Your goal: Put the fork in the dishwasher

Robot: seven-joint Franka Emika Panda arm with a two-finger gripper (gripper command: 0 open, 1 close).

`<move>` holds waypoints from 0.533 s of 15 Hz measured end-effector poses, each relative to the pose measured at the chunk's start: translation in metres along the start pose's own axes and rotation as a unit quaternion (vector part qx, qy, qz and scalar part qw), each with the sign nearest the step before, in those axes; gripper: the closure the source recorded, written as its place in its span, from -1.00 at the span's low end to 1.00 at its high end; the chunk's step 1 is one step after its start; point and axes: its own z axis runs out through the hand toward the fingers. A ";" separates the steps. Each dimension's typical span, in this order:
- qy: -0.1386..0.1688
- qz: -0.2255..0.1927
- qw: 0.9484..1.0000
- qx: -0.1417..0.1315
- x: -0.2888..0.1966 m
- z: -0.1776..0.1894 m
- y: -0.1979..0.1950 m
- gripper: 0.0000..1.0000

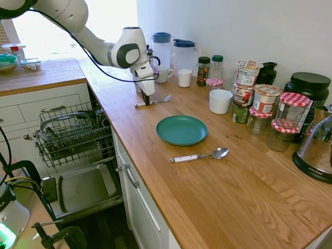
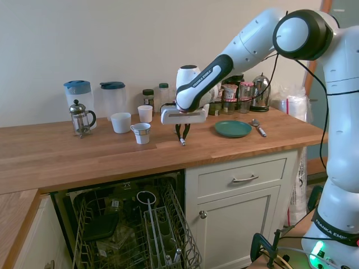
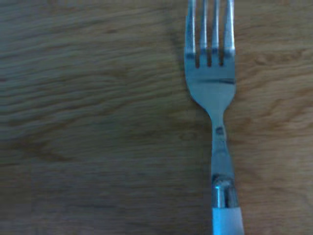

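Fork (image 1: 153, 100) flat on counter (image 1: 207, 187), hand (image 1: 147, 101) pinching its handle; teal plate (image 1: 181, 129) and mug (image 1: 163, 75) nearby.

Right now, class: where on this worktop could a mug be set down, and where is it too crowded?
Bare wood lies in front of the green plate and spoon, toward the counter's front edge. Also free: between the fork and plate. Crowded: the back wall, with jars, cups and jugs.

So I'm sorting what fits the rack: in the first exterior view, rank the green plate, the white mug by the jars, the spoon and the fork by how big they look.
1. Green plate, clearly largest.
2. Spoon.
3. Fork looks shorter than the spoon, but it lies farther from the camera and the hand covers part of its handle, so unsure.
White mug: bulkier but shorter than either utensil, so unranked.
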 end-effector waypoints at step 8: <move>-0.046 -0.020 0.999 -0.014 0.023 -0.021 -0.021 1.00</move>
